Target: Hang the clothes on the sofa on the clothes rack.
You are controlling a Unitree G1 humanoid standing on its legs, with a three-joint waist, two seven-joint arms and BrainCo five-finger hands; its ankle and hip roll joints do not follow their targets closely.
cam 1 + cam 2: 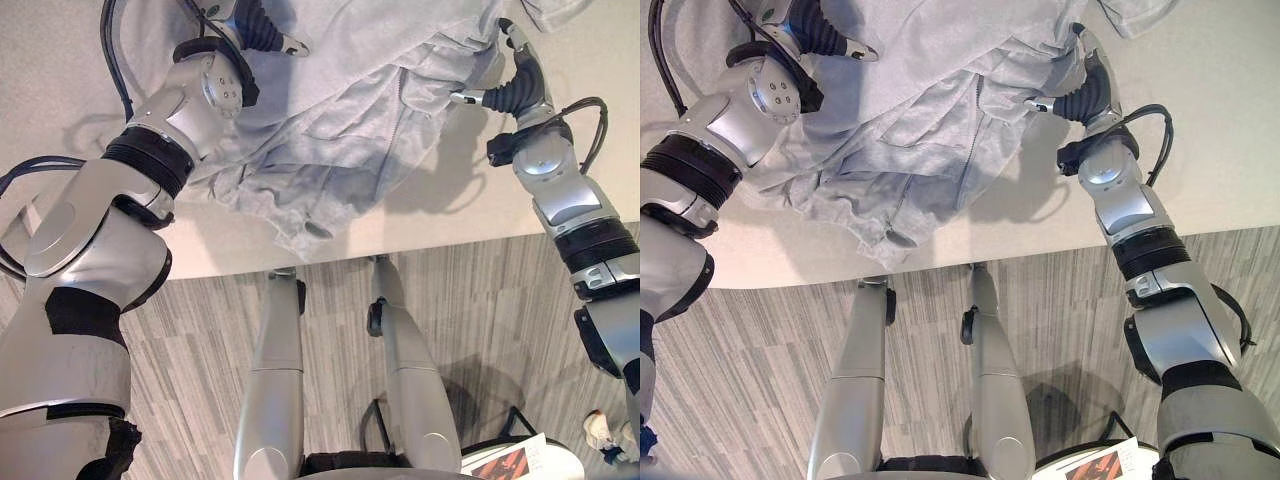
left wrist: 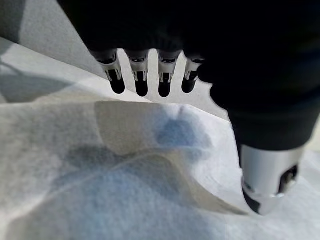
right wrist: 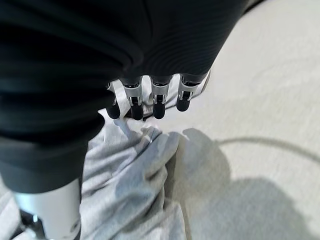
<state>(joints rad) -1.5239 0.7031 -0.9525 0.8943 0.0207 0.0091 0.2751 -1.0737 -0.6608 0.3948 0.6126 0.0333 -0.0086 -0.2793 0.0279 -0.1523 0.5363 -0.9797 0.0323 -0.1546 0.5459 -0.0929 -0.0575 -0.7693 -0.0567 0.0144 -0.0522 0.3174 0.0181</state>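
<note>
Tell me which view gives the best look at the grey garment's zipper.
The right eye view: the zipper runs visibly down the crumpled grey garment on the sofa. The left eye view shows it too, more folded into shadow. Both wrist views show close-up cloth past the left hand and right hand, no zipper.

The hoodie (image 1: 340,120) is light grey all over, with a soft, slightly speckled look, and its zip (image 1: 970,150) is a darker grey. The sofa (image 1: 60,60) under it is a plain cream colour with no pattern. The floor (image 1: 500,300) is grey with thin darker and lighter stripes, like wood grain. The left robot hand (image 2: 150,80) has silver fingers with black tips and a black ribbed cover. The right robot hand (image 3: 150,100) has the same silver, black tips and black cover.
</note>
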